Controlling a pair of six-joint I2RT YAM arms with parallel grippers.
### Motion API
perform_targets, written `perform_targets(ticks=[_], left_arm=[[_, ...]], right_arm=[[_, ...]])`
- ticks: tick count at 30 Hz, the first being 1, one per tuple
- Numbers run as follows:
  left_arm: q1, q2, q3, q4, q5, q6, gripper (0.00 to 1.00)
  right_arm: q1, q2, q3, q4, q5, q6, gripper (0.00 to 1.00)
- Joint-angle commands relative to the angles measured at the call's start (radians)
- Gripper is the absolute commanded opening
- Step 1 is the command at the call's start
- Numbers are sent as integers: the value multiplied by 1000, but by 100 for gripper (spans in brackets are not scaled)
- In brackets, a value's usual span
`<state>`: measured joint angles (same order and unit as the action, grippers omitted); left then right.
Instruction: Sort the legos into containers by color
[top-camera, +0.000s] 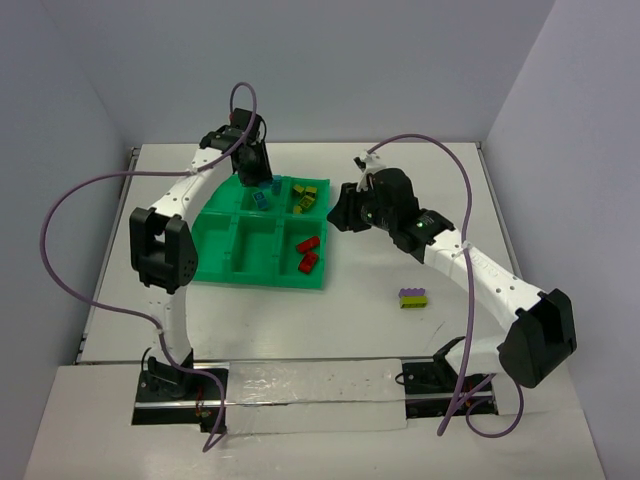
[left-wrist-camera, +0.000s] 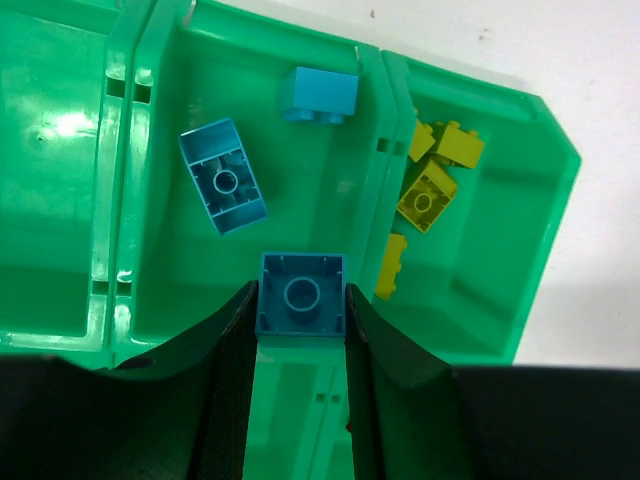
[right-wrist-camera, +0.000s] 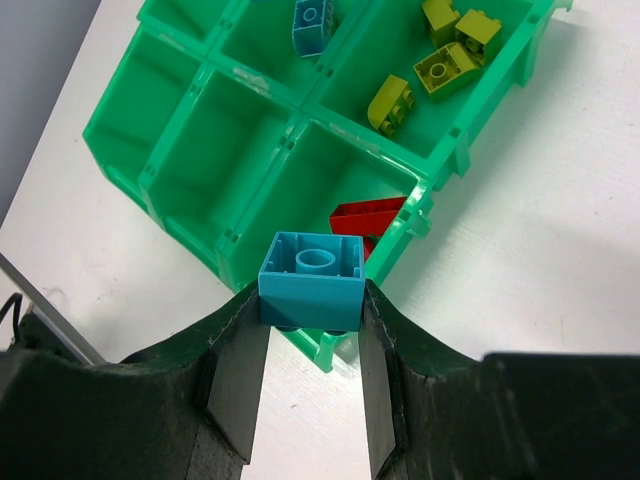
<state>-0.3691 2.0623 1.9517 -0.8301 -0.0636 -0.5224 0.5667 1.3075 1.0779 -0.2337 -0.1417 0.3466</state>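
Left wrist: two blue legos (left-wrist-camera: 223, 175) in tray (left-wrist-camera: 548, 160); third lego (left-wrist-camera: 301, 290) in left claw (left-wrist-camera: 298, 310)

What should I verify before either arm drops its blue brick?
1. Grip: left gripper shut on blue brick: ok.
2. That brick above the compartment holding two blue bricks: ok.
3. Grip: right gripper shut on cyan brick: ok.
4. Cyan brick above that compartment: not ok; it hangs near the tray edge, by the red bricks.
5. Compartment free for the right arm: not ok; left gripper is above it.
6. All bricks off the table: not ok; a purple-and-green brick remains.
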Motion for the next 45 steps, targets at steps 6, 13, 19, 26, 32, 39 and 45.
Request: perform_targets(ticks=[6, 13, 19, 26, 32, 39, 45], left_arm=[[7, 20, 89, -5, -16, 2, 71], [7, -11, 88, -16, -22, 6, 80], [10, -73, 104, -41, -43, 9, 80], [70, -212, 100, -76, -48, -15, 80], [141, -331, 65, -63, -24, -30, 80], [157, -484, -71, -8, -3, -49, 80], [157, -540, -133, -10, -3, -45, 80]], right_arm=[[-5, -32, 15, -3, 12, -12, 0], [-5, -16, 32, -3, -2, -10, 0], [2, 55, 113, -9, -26, 18, 0], [42, 256, 316, -38, -7, 82, 0], [52, 418, 490, -96, 24, 151, 0], [81, 623, 727, -140, 55, 183, 10], [93, 753, 850, -151, 68, 202, 19]])
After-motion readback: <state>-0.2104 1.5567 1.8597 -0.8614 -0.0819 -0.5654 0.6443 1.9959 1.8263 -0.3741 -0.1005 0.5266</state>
